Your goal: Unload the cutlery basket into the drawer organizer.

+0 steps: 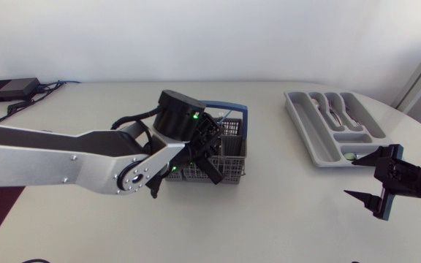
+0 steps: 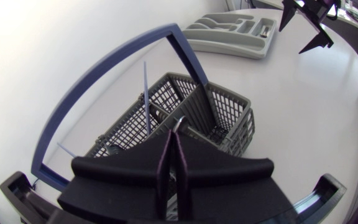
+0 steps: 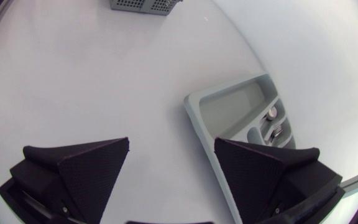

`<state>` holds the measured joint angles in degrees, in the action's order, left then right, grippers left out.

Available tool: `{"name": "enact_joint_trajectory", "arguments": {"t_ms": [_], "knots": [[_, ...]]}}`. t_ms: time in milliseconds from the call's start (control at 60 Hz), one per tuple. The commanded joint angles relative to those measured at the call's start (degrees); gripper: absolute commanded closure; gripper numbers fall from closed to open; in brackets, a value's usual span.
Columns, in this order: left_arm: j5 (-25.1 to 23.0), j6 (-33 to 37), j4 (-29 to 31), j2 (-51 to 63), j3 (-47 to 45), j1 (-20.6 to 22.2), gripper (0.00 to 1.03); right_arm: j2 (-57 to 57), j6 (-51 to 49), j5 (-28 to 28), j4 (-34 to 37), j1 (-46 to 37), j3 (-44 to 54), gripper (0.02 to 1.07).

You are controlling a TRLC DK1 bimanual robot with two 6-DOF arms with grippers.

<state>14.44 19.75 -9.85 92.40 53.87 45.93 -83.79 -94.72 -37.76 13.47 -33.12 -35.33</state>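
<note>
- The pale table (image 1: 269,219) fills the head view. Its curved edge runs down the right side, close behind the organizer. A wide bare stretch lies between basket and organizer, and more along the bottom of the frame.
- The left arm (image 1: 50,157), silver with black joints, comes in from the left edge and ends over the basket at centre frame.
- The cutlery basket (image 1: 234,150) stands upright at the centre. It is grey mesh split into compartments, with a blue hoop handle (image 2: 104,81) raised over it.
- The drawer organizer (image 1: 302,120) lies at upper right, well apart from the basket. It is a grey tray with long slots and its far end sits near the table edge.
- The right gripper (image 1: 349,179) sits at lower right, just below the organizer's near end and close to the table edge. Its fingers (image 3: 79,168) are spread wide with nothing between them.
- The left gripper (image 2: 173,134) hangs over the basket with its fingers pressed flat together. A sliver of metal shows at their tips, but I cannot tell whether it is pinched.
- A black box (image 1: 7,89) with cables sits at upper left.
- A thin pale rod (image 2: 146,93) stands upright in the basket, ahead of the left gripper.
- Some cutlery (image 3: 275,127) already lies in the organizer's slots.
</note>
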Motion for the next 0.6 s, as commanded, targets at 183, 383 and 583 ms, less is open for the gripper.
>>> {"name": "enact_joint_trajectory", "arguments": {"t_ms": [183,383,583], "knots": [[-0.11,0.20,-4.39,-9.78,-3.51,1.00,1.00,2.23,0.32,-0.56,0.41,0.96,3.43,0.08],[-0.37,-1.20,-2.55,-14.79,-1.04,0.83,1.00,7.94,6.30,-1.88,0.41,3.68,4.66,0.08],[-3.54,-7.18,4.57,-16.37,4.23,1.00,1.00,14.71,15.00,-2.85,0.76,8.60,5.98,0.08]]}}
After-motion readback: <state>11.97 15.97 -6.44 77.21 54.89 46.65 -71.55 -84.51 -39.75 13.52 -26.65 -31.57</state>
